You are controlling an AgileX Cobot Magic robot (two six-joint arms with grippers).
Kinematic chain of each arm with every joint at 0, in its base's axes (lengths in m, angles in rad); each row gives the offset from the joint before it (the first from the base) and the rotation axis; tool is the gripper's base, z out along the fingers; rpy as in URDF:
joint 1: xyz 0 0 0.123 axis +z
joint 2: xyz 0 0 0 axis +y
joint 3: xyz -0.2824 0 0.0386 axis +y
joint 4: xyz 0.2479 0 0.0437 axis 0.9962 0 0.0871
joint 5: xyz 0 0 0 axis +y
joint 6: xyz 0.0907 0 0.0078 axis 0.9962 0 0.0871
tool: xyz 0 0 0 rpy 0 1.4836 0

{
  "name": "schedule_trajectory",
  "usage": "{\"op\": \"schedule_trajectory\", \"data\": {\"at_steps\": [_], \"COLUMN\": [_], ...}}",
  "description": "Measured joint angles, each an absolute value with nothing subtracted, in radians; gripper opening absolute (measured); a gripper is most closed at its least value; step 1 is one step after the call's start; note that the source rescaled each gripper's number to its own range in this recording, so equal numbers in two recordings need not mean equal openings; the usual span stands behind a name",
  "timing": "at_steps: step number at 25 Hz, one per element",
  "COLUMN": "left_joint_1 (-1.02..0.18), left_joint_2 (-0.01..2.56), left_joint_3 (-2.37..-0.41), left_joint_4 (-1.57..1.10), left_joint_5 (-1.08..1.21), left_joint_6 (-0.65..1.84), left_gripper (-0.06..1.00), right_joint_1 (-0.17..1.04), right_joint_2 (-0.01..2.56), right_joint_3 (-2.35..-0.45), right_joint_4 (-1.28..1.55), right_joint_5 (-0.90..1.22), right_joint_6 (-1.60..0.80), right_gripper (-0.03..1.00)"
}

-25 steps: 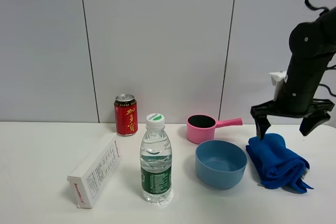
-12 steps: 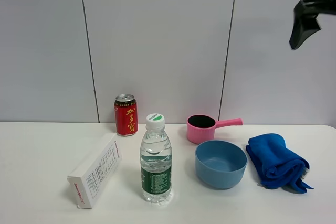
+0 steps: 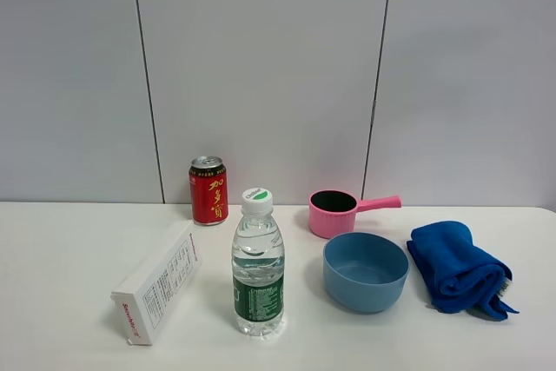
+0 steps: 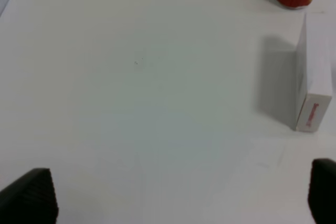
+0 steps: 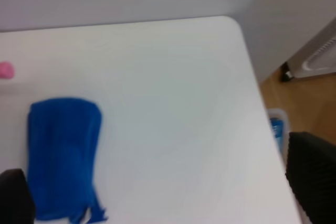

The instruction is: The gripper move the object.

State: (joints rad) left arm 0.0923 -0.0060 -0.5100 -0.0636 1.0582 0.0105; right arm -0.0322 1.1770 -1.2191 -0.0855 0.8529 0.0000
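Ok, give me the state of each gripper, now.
Left gripper: open, holding nothing, above bare white table.
Right gripper: open, holding nothing.

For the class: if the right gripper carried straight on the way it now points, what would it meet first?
Probably bare white tabletop beside the folded blue cloth; the right gripper is open, and depth is unclear.

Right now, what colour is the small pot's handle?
Pink, like the small pot itself; the exterior high view shows it best.

Red can (image 3: 208, 190) by the wall, water bottle (image 3: 258, 264) upright, white box (image 3: 158, 282) standing on its long narrow side — pink saucepan (image 3: 334, 213) behind blue bowl (image 3: 366, 271)
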Motion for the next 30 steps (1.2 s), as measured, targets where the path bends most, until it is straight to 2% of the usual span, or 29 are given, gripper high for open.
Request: {"op": "schedule_trajectory", "data": {"at_steps": [15, 21, 30], "left_joint_1": [0.092, 0.092, 0.092], "left_joint_2": [-0.006, -0.006, -0.006], "left_joint_3": [-0.51, -0.51, -0.51], "left_joint_4": [-0.064, -0.064, -0.064], "left_joint_5": [1.058, 1.058, 1.058], "left_joint_6": [0.01, 0.01, 0.01], "left_gripper": [1.0, 1.0, 1.0], "right_joint_1": [-0.037, -0.037, -0.037], "right_joint_2": [0.454, 0.195, 0.127], "right_joint_3": [-0.543, -0.509, -0.52], "right_joint_4": [0.011, 0.011, 0.021], "right_joint_5": [0.789, 0.867, 1.023], "right_joint_6": [-0.036, -0.036, -0.011], "right_gripper": [1.0, 1.0, 1.0]}}
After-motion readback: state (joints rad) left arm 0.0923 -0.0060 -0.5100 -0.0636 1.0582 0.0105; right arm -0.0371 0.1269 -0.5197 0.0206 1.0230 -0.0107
